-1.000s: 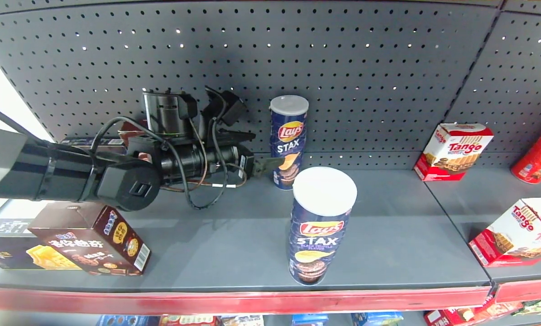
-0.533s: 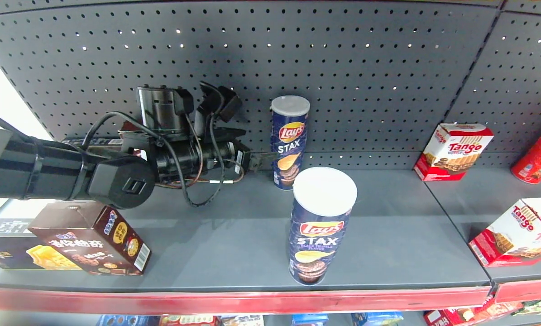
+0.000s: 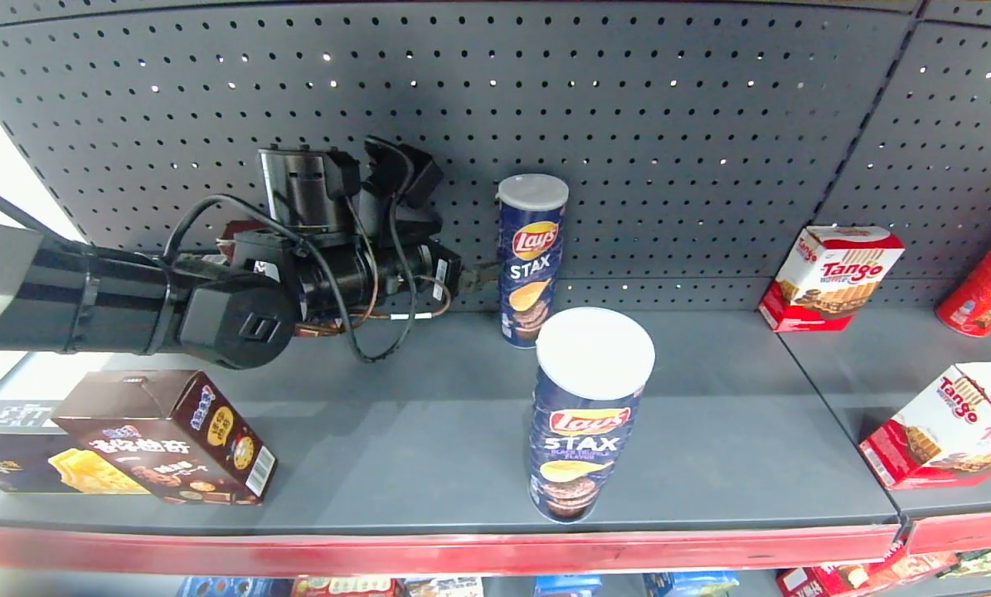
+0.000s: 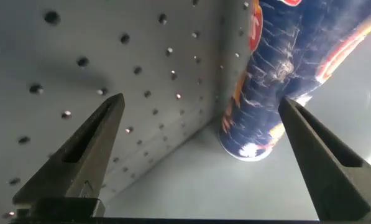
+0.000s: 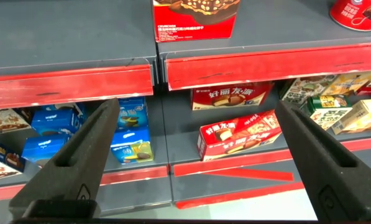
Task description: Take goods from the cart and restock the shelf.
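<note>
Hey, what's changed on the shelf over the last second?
The left hand, open, drew back leftward and slightly upward from the rear chip can, whose lower part it overlapped before; it now sits beside it. That can, the front chip can and the brown box stayed put.

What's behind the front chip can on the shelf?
A second chip can stands upright by the pegboard wall, the open left gripper beside it. The front can hides part of its base.
</note>
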